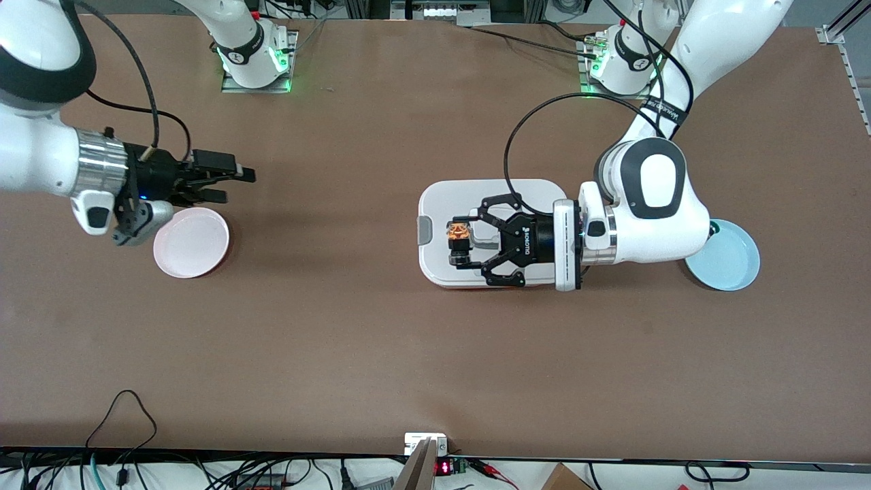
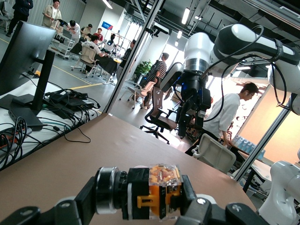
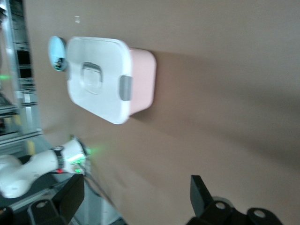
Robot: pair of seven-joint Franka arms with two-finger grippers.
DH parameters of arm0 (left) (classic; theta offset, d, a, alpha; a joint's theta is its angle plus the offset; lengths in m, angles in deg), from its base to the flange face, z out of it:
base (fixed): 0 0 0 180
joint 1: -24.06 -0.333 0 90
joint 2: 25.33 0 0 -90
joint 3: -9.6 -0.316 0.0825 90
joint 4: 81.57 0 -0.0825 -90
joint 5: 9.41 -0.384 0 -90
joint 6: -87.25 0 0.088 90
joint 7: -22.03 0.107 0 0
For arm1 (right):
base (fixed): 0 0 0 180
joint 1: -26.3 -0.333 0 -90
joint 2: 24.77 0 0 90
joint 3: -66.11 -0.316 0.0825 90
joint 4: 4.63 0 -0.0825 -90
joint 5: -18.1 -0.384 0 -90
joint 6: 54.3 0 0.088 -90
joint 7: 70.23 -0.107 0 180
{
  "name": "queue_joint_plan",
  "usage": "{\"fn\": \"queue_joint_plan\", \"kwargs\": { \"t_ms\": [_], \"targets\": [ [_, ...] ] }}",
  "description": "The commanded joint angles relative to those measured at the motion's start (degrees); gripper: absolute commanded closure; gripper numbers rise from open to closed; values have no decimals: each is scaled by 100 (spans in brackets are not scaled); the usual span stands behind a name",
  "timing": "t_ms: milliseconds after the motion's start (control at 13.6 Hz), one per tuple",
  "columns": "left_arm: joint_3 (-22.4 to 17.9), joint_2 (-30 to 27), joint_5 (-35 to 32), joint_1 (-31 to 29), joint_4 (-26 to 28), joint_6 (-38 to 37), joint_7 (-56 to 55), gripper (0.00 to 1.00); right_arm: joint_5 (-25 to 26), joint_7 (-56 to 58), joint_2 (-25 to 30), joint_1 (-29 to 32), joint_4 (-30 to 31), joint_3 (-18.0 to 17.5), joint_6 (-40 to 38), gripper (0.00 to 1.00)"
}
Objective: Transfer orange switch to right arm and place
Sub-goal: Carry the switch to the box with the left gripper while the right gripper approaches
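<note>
Bright even light, right wrist view blurred

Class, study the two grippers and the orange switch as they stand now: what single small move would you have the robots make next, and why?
Probably the left gripper should carry the orange switch toward the right gripper. The left gripper is shut on the switch above the lidded white box, while the right gripper hangs open near the pink plate, well apart, so no handover is possible yet.

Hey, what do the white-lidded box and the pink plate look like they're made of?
The box looks like moulded plastic: a smooth, semi-matte white lid with rounded corners, grey clip latches and a pink body in the right wrist view. The pink plate has an even, smooth surface; plastic or glazed ceramic, hard to say which.
</note>
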Motion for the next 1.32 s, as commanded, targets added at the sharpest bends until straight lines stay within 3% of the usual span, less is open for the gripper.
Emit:
{"fn": "queue_joint_plan", "kwargs": {
  "t_ms": [0,367,735,882,1249],
  "targets": [
    [-22,-1,192,37,-27,62,190,74,-1083,-124,-267,-44,11,-14,-66,0],
    [-14,-44,201,177,157,27,190,74,-3115,-160,-856,-527,38,-14,206,0],
    [179,-202,263,327,368,62,425,75,-4838,-203,-1190,-1309,55,-14,1216,0],
    [232,-378,498,283,657,62,891,75,-5051,-204,-1226,-1415,55,-14,1305,0],
    [232,-423,676,301,694,71,1025,75,-5070,-554,-1226,-1424,64,-14,1349,0]
  ]
}}
